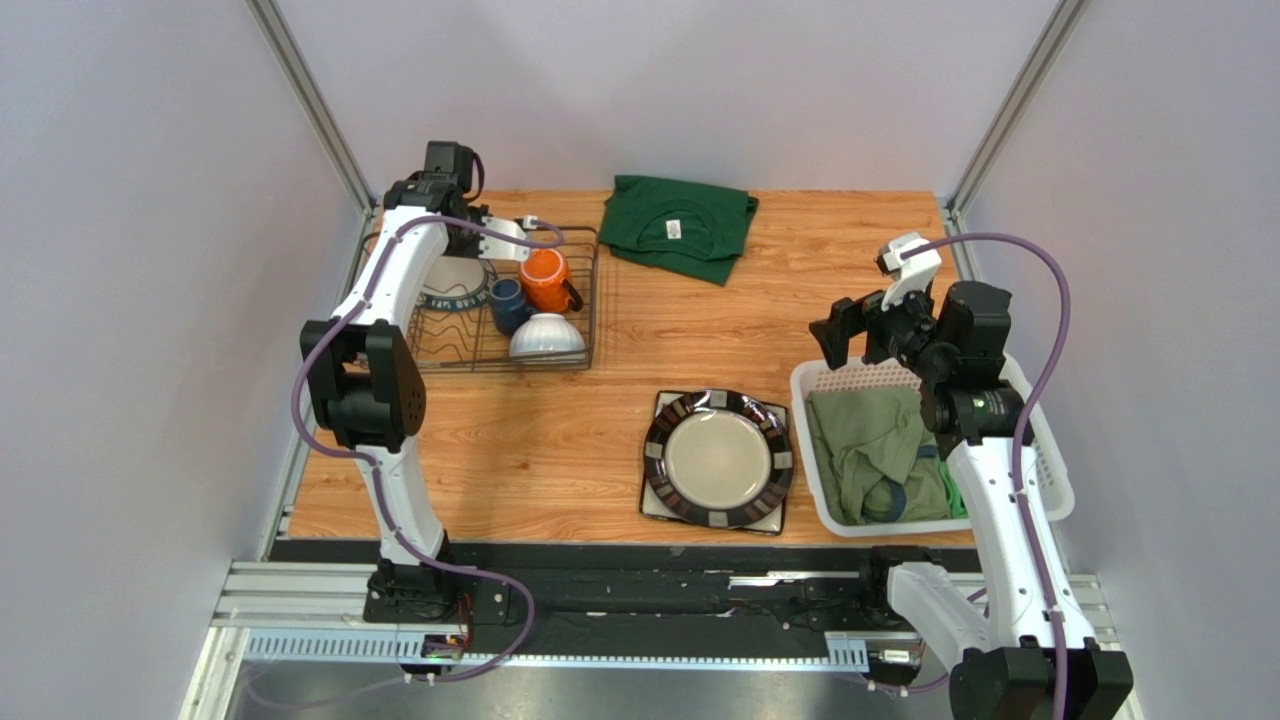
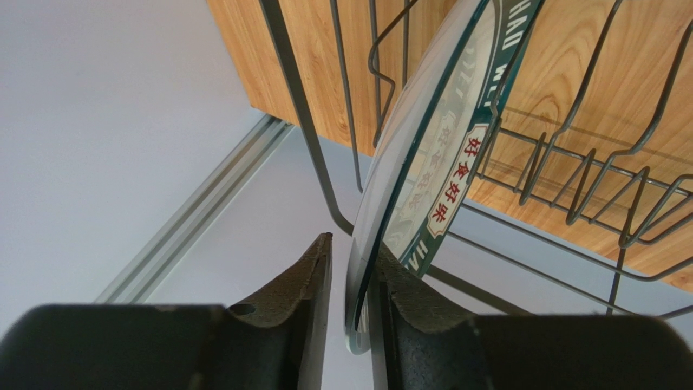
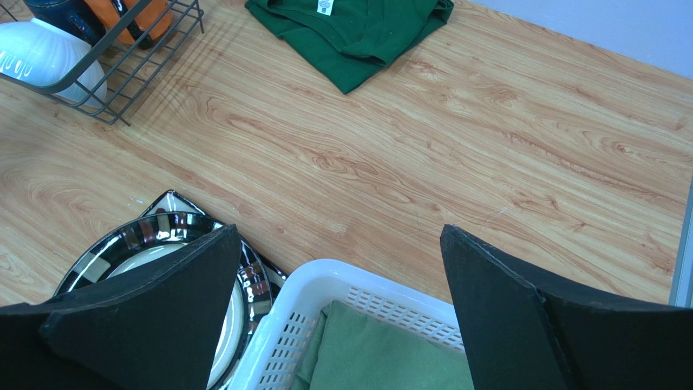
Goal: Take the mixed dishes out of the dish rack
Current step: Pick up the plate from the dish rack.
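Left wrist: end effector (image 2: 351, 284) straddles Chinese-lettered plate (image 2: 431, 162) rim.

My black left gripper (image 2: 351, 305) frames a cream plate (image 2: 431, 154) with dark green rim and red characters; orange mug (image 1: 546, 279), dark blue mug (image 1: 508, 305), white bowl (image 1: 547, 339); black-banded plate (image 1: 718, 459) on my wood-grain desk (image 1: 676, 338)

Dark-rimmed plate (image 1: 718, 461) flat on table; lettered plate (image 2: 431, 154), mugs (image 1: 529, 288), bowl (image 1: 547, 339) in rack (image 1: 579, 357).

Lab test cell: blank walls (image 1: 135, 225), aluminium framing (image 1: 316, 105)
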